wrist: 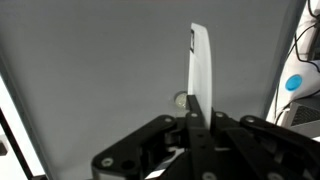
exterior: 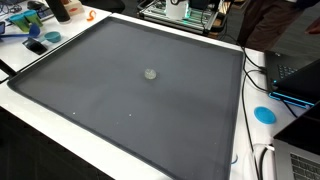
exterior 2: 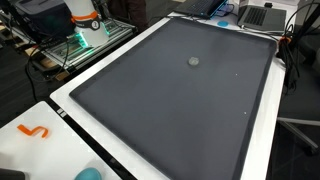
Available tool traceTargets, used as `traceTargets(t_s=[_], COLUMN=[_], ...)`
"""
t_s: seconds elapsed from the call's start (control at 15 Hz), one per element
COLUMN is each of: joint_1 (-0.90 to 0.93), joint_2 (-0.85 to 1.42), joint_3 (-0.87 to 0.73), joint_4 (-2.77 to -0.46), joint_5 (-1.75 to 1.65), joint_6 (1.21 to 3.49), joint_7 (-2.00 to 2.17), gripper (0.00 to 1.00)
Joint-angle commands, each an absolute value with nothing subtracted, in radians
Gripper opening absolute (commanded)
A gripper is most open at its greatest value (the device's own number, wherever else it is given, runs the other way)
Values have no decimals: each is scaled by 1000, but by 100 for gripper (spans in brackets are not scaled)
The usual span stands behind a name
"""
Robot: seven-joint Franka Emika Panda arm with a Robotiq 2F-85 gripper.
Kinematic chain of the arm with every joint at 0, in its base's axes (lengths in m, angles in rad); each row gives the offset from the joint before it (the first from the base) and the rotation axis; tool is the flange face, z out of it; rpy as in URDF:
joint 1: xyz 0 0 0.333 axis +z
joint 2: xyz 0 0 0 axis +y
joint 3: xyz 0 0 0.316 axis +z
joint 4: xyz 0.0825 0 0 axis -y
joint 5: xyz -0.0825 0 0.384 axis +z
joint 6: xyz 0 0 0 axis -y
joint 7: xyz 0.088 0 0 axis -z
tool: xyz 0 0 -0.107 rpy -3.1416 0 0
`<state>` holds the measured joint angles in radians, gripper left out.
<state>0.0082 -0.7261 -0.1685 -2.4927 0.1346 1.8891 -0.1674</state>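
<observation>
In the wrist view my gripper (wrist: 197,112) is shut on a long, thin white strip-like object (wrist: 202,65) that sticks out past the fingertips, high above a large dark grey mat (wrist: 90,70). A small grey round object (wrist: 181,99) lies on the mat just beside the strip's base in this view. It shows near the mat's middle in both exterior views (exterior: 150,73) (exterior 2: 193,60). The gripper is out of frame in both exterior views, where only the lower part of the arm shows.
The mat (exterior: 100,100) (exterior 2: 180,120) covers most of a white table. A blue disc (exterior: 264,114) (wrist: 294,82), cables and a laptop (exterior: 298,72) lie beside one edge. An orange hook shape (exterior 2: 35,131) lies on the white table near a corner. Clutter (exterior: 35,25) sits beyond another corner.
</observation>
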Motion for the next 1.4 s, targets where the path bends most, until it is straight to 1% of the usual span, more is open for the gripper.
traceTargets(t_s=[0.0, 0.73, 0.8, 1.33], joint_1=[-6, -5, -5, 38], joint_2=[-724, -724, -724, -515], joint_3=[-158, -158, -158, 10], joint_4=[-2490, -2490, -2490, -2342], joint_5=[143, 142, 142, 88], joint_6=[1885, 1885, 1885, 1921], joint_7=[-175, -177, -178, -113], gripper=[4, 4, 1, 1])
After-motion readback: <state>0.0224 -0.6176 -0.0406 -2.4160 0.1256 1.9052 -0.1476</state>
